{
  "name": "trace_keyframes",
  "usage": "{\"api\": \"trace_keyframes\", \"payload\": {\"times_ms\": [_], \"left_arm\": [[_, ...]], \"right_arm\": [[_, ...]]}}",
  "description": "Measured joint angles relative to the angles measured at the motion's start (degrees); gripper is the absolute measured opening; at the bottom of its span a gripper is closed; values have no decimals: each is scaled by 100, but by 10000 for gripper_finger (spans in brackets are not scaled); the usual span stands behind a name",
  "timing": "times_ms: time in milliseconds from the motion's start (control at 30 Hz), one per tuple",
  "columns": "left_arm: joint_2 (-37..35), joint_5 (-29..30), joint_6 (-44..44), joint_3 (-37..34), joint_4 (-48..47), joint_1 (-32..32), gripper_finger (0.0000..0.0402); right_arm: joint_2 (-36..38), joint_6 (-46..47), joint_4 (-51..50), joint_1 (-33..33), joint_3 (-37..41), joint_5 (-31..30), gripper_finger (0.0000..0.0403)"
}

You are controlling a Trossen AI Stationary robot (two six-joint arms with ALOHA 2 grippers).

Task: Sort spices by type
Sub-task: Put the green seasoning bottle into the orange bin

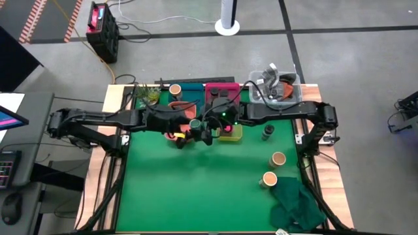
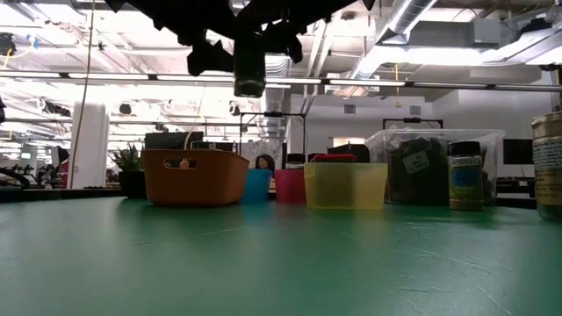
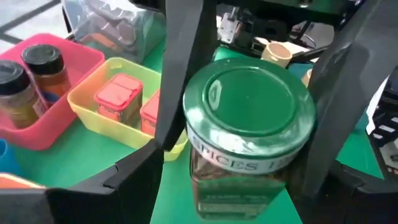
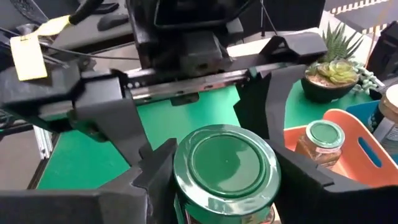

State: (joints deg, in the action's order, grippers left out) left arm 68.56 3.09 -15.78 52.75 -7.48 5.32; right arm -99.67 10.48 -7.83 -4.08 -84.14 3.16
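Dark arms meet from above at the middle of the green table, the left claw and right claw nose to nose, with the row of coloured trays just beyond them; what sits between them is hidden there. At table height, the tall clear glass spice jar with a green metal lid hangs directly under the joined claws, well clear of the mat, and the rounded orange plastic tray stands below and a little to one side of them. Past the left claw's own fingers, both pads stand open around opposite sides of the lid, so this claw is not yet closed on the jar. From the right wrist, the same lid fills the gap between that claw's fingers, which appear closed against it, with the left claw straight opposite and a second green-lidded jar already in the orange tray beyond. This reads as a handover in mid-air. To do it well, only one claw should let go once the other's hold is firm, backing straight away without tipping the jar; it then belongs beside its twin.
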Motion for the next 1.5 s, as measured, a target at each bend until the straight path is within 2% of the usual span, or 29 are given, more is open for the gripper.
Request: {"api": "trace_keyframes", "payload": {"times_ms": [467, 700, 900, 1000, 1167, 1500], "left_arm": [[9, -138, 249, 0, -95, -1, 293], [9, -282, 299, 0, -258, -39, 250], [9, -280, 389, 0, -219, -46, 196], [9, -284, 393, 0, -213, -46, 192], [9, -283, 492, 0, -223, -48, 192], [-35, 213, 784, -1, -874, 37, 192]], "right_arm": [[-3, -58, 83, 34, 0, -2, 235], [-3, -46, 103, 33, 0, 0, 235], [-3, -55, 118, 34, 0, -4, 235], [-3, -50, 122, 64, 0, -26, 239], [-1, -26, 80, 77, -2, -19, 268], [236, 102, -400, -175, -9, 15, 373]]}}
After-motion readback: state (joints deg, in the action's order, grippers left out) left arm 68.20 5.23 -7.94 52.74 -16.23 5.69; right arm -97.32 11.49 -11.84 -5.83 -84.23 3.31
